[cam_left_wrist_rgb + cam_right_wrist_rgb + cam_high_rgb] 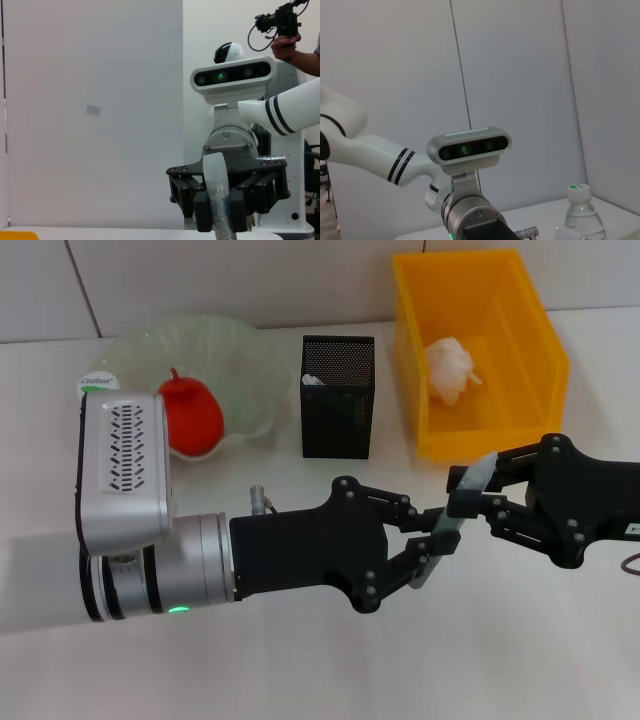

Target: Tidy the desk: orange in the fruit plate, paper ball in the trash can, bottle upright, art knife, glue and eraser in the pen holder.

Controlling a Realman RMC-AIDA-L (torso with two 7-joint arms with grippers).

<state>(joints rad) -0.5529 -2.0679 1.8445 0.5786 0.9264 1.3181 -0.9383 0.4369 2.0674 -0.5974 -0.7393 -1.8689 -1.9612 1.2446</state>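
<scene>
Grey-green plastic, a long slim art knife (pixel 452 522), hangs above the desk between the two claws. From the head view, the left gripper (pixel 425 540) pinches its lower end and the right gripper (pixel 470 495) its upper end, both closed on it; a handover, I'd guess. Its long axis slants toward the yellow trash can (pixel 480 355), where the paper ball (pixel 449 368) lies. The black mesh pen holder (pixel 338 397) stands behind the left gripper, the nearer arm. The orange (pixel 190 417) sits in the fruit plate (pixel 215 345).

Left wrist view: the knife stands between shut black fingers (pixel 201 212).

Right wrist view: a bottle (pixel 579 217) stands upright; its label is unreadable.
</scene>
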